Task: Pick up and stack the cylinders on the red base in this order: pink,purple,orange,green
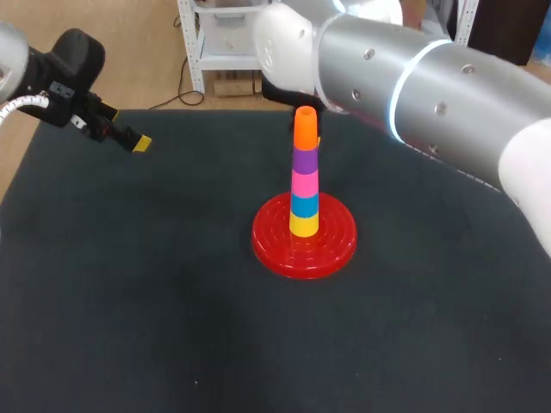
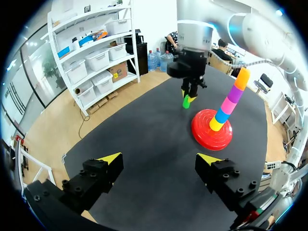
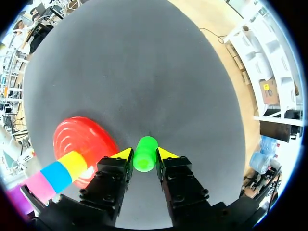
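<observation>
Right end effector (image 3: 144,155) pinches the bright green plastic cylinder (image 3: 144,153) between its yellow tips, just beside the round red plastic base (image 3: 82,139). On that base stand yellow and blue rings, then the pink cylinder (image 1: 304,183), purple cylinder (image 1: 304,160) and orange cylinder (image 1: 305,129). Left end effector (image 2: 160,159) hangs spread wide, well apart, over the dark worktop (image 1: 129,301)

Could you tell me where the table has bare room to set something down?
The near half of the mat, in front of the base, is bare, as is the stretch left of the base. It is crowded behind the stack, where the right tool holds the green cylinder; the left tool hangs over the far left corner.
</observation>
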You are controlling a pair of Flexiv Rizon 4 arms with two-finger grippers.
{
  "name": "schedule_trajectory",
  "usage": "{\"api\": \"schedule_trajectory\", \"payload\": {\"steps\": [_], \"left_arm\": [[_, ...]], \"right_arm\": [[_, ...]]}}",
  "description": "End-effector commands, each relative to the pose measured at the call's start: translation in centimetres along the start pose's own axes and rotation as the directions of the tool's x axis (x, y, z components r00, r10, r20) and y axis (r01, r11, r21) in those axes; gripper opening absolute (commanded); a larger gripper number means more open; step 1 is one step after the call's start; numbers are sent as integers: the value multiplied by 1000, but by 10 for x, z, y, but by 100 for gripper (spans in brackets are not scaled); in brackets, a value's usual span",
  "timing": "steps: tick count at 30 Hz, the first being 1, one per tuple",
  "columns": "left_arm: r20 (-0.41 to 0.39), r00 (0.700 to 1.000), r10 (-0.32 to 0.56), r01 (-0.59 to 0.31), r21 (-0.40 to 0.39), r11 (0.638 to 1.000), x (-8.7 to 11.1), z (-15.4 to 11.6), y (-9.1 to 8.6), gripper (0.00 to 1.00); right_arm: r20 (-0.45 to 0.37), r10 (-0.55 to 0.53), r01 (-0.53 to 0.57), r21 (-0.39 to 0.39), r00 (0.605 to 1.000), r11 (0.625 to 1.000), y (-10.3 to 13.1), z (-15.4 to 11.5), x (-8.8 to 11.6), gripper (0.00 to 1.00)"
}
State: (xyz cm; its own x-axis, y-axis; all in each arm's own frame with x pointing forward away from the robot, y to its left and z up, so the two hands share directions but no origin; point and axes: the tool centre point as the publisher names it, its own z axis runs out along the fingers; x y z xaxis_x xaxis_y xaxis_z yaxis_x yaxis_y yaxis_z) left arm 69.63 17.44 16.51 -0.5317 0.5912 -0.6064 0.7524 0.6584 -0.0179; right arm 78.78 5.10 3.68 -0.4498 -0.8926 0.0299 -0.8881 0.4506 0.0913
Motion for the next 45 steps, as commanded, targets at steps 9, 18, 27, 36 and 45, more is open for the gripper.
{"api": "schedule_trajectory", "payload": {"steps": [9, 18, 27, 36, 45], "left_arm": [[-2, 1000, 0, 0, -1, 1000, 0, 0, 0, 100], [-2, 1000, 0, 0, -1, 1000, 0, 0, 0, 100], [-2, 1000, 0, 0, -1, 1000, 0, 0, 0, 100], [-2, 1000, 0, 0, -1, 1000, 0, 0, 0, 100], [-2, 1000, 0, 0, -1, 1000, 0, 0, 0, 100]], "right_arm": [[-161, -119, 122, 13, 980, 992, 30, -127, 10, 0], [-124, -244, 258, 114, 962, 959, 74, -202, 17, 0], [-44, -322, 325, 162, 946, 932, 111, -235, 33, 0], [2, -392, 384, 196, 920, 902, 141, -252, 43, 0], [22, -419, 409, 172, 908, 896, 154, -237, 51, 0]]}}
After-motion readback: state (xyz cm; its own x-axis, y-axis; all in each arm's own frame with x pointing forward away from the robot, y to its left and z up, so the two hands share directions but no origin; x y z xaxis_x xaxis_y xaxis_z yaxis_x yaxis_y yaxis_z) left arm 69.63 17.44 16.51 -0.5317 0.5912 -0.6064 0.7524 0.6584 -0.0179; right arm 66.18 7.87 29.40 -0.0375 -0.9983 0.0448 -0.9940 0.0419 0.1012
